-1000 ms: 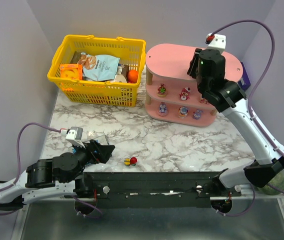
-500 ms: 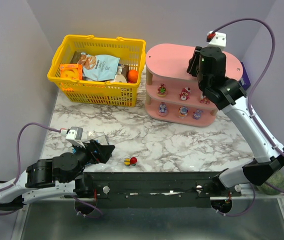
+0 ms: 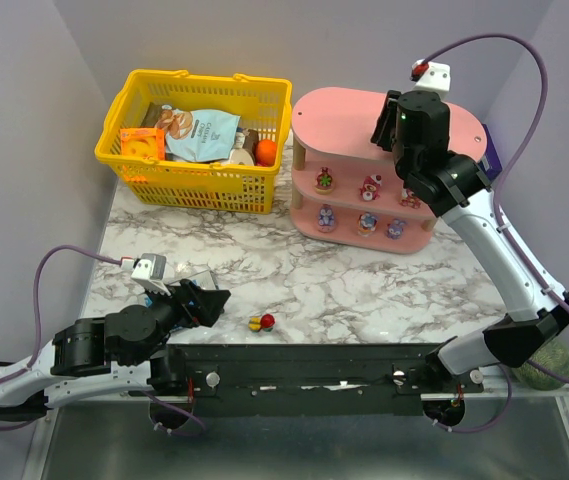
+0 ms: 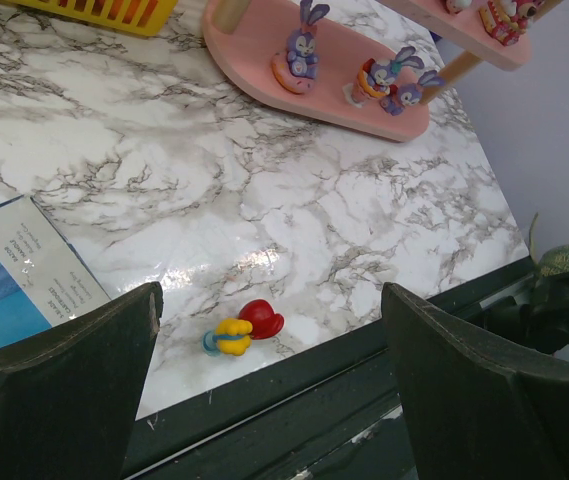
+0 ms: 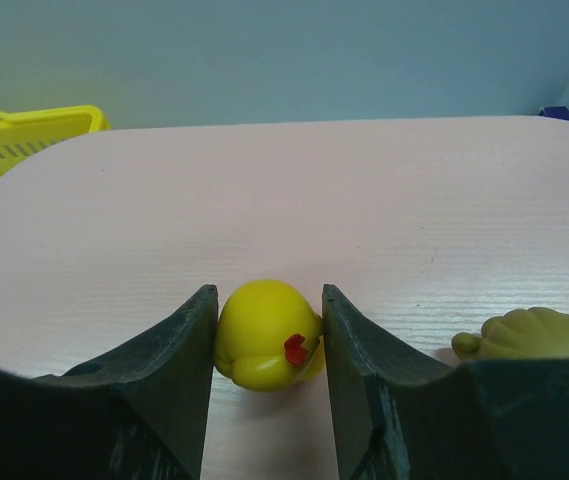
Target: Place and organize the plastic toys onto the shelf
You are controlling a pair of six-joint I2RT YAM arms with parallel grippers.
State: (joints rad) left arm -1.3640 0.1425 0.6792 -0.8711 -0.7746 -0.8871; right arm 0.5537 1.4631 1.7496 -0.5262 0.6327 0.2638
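Left arm [image 3: 94,345] lies low, well short of the shelf [image 3: 339,115], left gripper [image 3: 220,300] spread wide. Right arm [image 3: 494,240] reaches over the shelf top, right gripper [image 5: 267,300] pinching a toy [image 5: 259,345].

Shelf [image 3: 364,190] as reference. Basket [image 3: 194,140] just left of it. On the top tier: top toy [image 5: 264,347] between the right gripper [image 5: 268,300] fingers, touching both; second toy [image 5: 529,335] right of it. Middle and bottom tiers: rows of toys [image 3: 367,222]. Loose toy [image 4: 244,328] lies on table [image 3: 364,285], well before the shelf; flat box [image 4: 14,280] further left.
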